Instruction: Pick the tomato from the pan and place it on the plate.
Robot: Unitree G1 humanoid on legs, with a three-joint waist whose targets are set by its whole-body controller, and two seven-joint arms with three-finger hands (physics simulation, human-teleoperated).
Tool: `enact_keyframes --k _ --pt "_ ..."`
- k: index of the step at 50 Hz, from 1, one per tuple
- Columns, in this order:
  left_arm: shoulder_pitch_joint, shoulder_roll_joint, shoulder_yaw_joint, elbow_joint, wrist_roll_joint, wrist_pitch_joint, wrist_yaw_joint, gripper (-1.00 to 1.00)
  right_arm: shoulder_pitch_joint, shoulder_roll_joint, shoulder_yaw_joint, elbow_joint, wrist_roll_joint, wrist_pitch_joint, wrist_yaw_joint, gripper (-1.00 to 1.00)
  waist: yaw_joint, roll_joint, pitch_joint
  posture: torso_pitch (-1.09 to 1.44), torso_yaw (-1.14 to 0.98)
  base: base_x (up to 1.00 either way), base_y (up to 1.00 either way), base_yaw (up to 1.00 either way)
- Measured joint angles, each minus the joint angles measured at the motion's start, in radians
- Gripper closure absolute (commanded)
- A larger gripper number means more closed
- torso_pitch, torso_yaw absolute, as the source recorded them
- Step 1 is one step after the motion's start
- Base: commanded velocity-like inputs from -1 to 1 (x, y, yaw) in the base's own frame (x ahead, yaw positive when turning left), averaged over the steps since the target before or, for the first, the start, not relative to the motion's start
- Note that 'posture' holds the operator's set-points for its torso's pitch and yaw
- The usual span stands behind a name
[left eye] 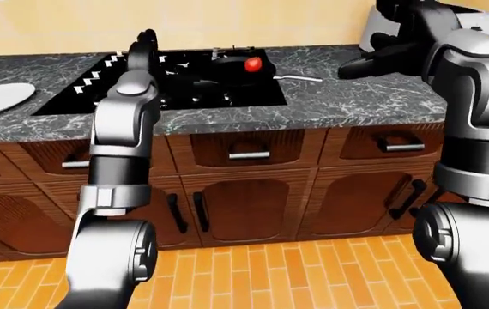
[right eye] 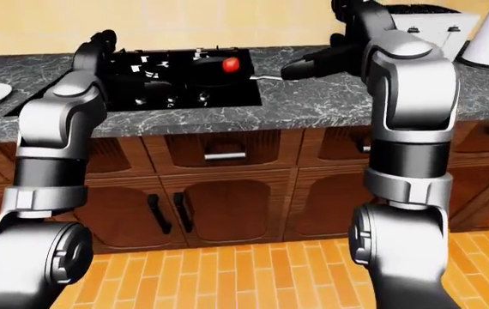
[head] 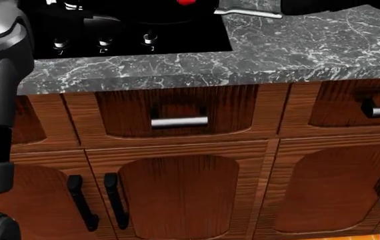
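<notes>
Both dark robot hands hover above the grey marble counter (left eye: pixel 348 103), the left robot hand (left eye: pixel 144 48) over the black stovetop (left eye: pixel 81 93) and the right robot hand (left eye: pixel 390 55) beside the pan's handle, holding nothing (how far their fingers spread I cannot tell). The small round red tomato (left eye: pixel 251 63) sits in the black frying pan (left eye: pixel 227 69) on the stovetop. The flat white plate (left eye: pixel 0 98) lies well apart at the left-eye view's left, bare counter between.
</notes>
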Motion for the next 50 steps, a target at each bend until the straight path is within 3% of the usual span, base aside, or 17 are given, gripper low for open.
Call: enact_keyframes --k 2,4,6,7,9,14,16,18,25,36,39,42,44,48,50 --pt "-0.004 0.000 -0.001 -0.001 0.000 -0.003 0.000 -1.00 -0.007 -0.002 -0.004 -0.005 -0.004 0.002 0.000 -1.00 0.003 -0.021 -0.004 0.00 0.00 0.20 0.00 0.00" --pt "-0.022 0.004 -0.002 -0.013 -0.002 -0.014 -0.001 -1.00 -0.027 -0.009 -0.009 -0.028 -0.007 -0.007 0.002 -1.00 0.002 -0.040 0.007 0.00 0.00 0.00 0.00 0.00" --pt "-0.033 0.005 0.000 -0.013 -0.004 -0.029 -0.002 -1.00 -0.036 -0.008 -0.011 -0.038 -0.011 -0.024 0.003 -1.00 -0.003 -0.083 0.014 0.00 0.00 0.00 0.00 0.00" --pt "-0.028 0.001 -0.002 -0.015 -0.004 -0.034 -0.001 -1.00 -0.035 -0.007 -0.010 -0.036 -0.011 -0.030 0.003 -1.00 -0.006 -0.093 0.016 0.00 0.00 0.00 0.00 0.00" --pt "-0.004 -0.012 -0.015 0.003 -0.008 -0.032 -0.006 -1.00 -0.018 -0.004 -0.008 -0.014 -0.015 -0.031 0.004 -1.00 -0.009 -0.080 0.029 0.00 0.00 0.00 0.00 0.00" --pt "0.000 -0.016 -0.022 0.033 -0.018 -0.005 -0.015 -1.00 -0.009 -0.006 -0.010 0.029 -0.031 -0.001 0.003 -1.00 -0.011 -0.089 0.057 0.00 0.00 0.00 0.00 0.00" --pt "-0.005 -0.010 -0.018 0.020 -0.016 -0.002 -0.013 -1.00 -0.017 -0.008 -0.004 0.017 -0.034 0.004 0.007 -1.00 -0.007 -0.072 0.056 0.00 0.00 0.00 0.00 0.00" --pt "-0.016 -0.003 -0.011 0.007 -0.013 -0.006 -0.010 -1.00 -0.029 -0.008 0.001 -0.002 -0.037 -0.001 0.014 -1.00 -0.008 -0.036 0.039 0.00 0.00 0.00 0.00 0.00" --pt "-0.025 0.014 0.003 -0.008 -0.004 -0.019 -0.003 -1.00 -0.038 0.000 0.015 -0.021 -0.043 -0.007 0.042 -1.00 0.005 -0.073 -0.001 0.00 0.00 0.00 0.00 0.00" --pt "-0.020 0.003 -0.009 -0.021 -0.010 0.014 -0.008 -1.00 -0.033 -0.007 0.008 -0.019 -0.070 0.012 0.062 -1.00 0.000 -0.065 0.008 0.00 0.00 0.00 0.01 0.00" --pt "-0.016 -0.002 -0.013 -0.010 -0.009 0.018 -0.009 -1.00 -0.027 -0.005 0.009 -0.019 -0.075 0.018 0.066 -1.00 -0.004 -0.055 -0.009 0.00 0.00 0.00 0.24 0.00" --pt "-0.021 -0.009 -0.022 -0.033 -0.011 0.020 -0.012 -1.00 -0.023 -0.012 -0.006 -0.027 -0.084 0.017 0.065 -1.00 -0.010 -0.079 -0.019 0.00 0.00 0.00 0.39 0.00" --pt "-0.026 -0.010 -0.024 -0.043 -0.012 0.013 -0.014 -1.00 -0.026 -0.012 -0.009 -0.030 -0.090 0.015 0.063 -1.00 -0.007 -0.084 -0.029 0.00 0.00 0.00 0.46 0.00" --pt "-0.028 -0.007 -0.019 -0.063 -0.007 0.010 -0.014 -1.00 -0.036 -0.012 -0.006 -0.043 -0.092 0.007 0.068 -1.00 -0.004 -0.051 -0.019 0.00 0.00 0.00 0.49 0.00" --pt "-0.035 -0.007 -0.020 -0.066 -0.006 0.014 -0.015 -1.00 -0.038 -0.013 -0.011 -0.039 -0.093 0.006 0.069 -1.00 -0.006 -0.016 -0.011 0.00 0.00 0.00 0.00 0.00"
